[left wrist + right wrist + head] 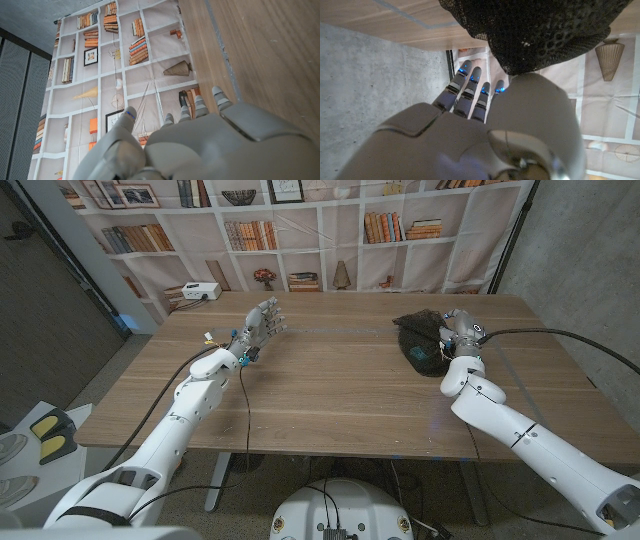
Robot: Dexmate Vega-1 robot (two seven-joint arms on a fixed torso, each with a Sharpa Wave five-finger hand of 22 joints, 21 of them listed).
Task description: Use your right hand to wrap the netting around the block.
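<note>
– Where is the netting?
– I see it bunched dark on the table, far right side. My right hand is right beside it, touching it. Gripping? No.
– And your left hand?
– Up off the table, fingers apart, holding nothing.

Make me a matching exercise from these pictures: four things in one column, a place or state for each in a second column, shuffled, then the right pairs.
Things:
1. left hand
2. right hand
3. netting
4. white box

Places or states:
A. dark heap on the table's right side
B. far left corner of the table
C. raised above the table, holding nothing
D. against the dark heap

Pairs: 1-C, 2-D, 3-A, 4-B
</note>
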